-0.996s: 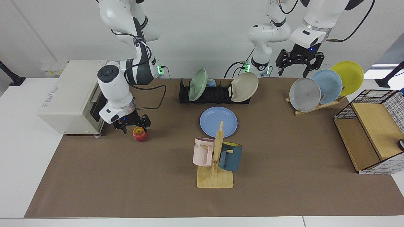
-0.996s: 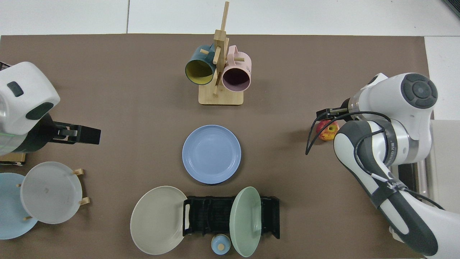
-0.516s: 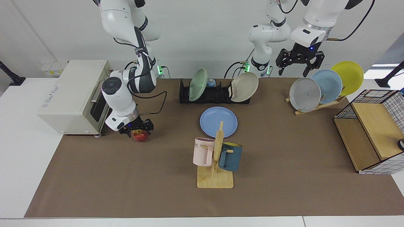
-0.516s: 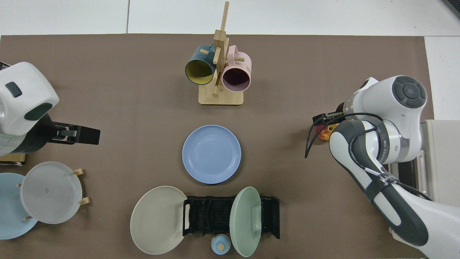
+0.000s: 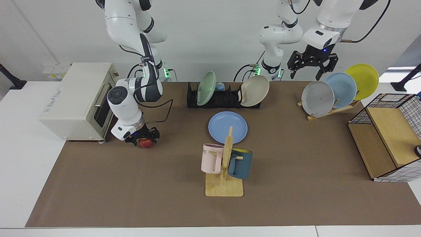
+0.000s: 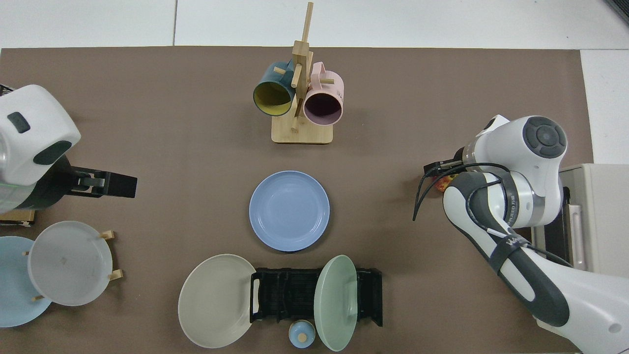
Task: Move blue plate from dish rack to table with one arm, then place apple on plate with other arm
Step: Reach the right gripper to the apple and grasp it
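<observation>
a: facing view, from its left: your right gripper is down on the table beside the toaster oven, its fingers straddling the apple. whether they already pinch it, i cannot tell.

b: and the top view?

a: there the arm's own wrist covers most of it; you only get a sliver of the apple under the right gripper. what it does give you is the blue plate whole, flat on the mat just beside the dish rack, with the mug tree well clear. in the facing view the mug tree overlaps the plate's near rim.

b: the other arm?

a: your left gripper waits spread wide, high above the wooden plate rack.

b: any change?

a: a second ago the right gripper hung above the apple; it has since dropped over it. the plate and left arm haven't moved.
</observation>
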